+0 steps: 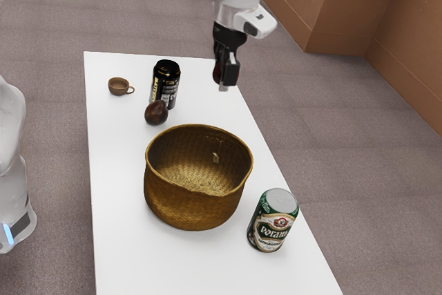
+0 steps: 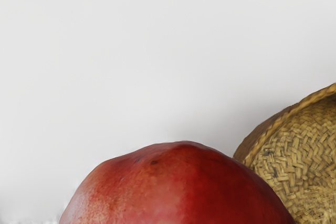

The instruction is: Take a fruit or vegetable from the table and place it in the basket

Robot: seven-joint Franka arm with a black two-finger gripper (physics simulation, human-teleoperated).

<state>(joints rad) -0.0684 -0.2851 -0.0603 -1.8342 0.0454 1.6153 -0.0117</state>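
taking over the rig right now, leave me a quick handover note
End effector: shut on the red fruit, holding it up in the air.
Basket: upright on the table, between the green beer can and the dark brown fruit.
Done: fruit picked up.
Left: carry it over the basket's opening, lower it, release. It's not in yet.

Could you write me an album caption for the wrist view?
A red fruit in close-up, partly hiding the woven basket beyond it, against a plain white table.
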